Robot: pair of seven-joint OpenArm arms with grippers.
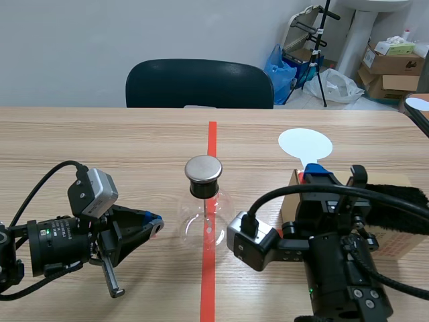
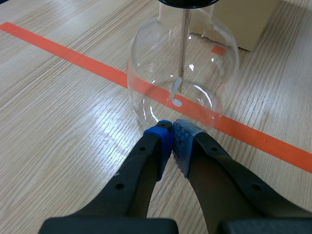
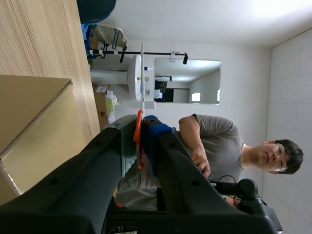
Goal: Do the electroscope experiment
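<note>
The electroscope, a clear round flask [image 1: 203,225] with a metal cap [image 1: 203,169], stands on the orange-red tape line at the table's middle. My left gripper [image 1: 154,224] lies low just left of it, shut on nothing. In the left wrist view its blue pads meet [image 2: 171,130] right at the glass wall [image 2: 146,73]; the rod [image 2: 185,44] and foil leaf [image 2: 176,87] hang inside. My right gripper [image 1: 316,174] is raised at the right, shut on the red handle of a white disc paddle [image 1: 305,143]. That paddle appears edge-on [image 3: 142,73] beyond the right gripper [image 3: 141,131].
A cardboard box [image 1: 392,178] with a black fur piece [image 1: 402,204] on it sits under and right of my right arm, also beside the gripper [image 3: 34,126]. A dark chair [image 1: 200,84] stands across the table. A person in a grey shirt [image 3: 214,141] shows beyond the right gripper.
</note>
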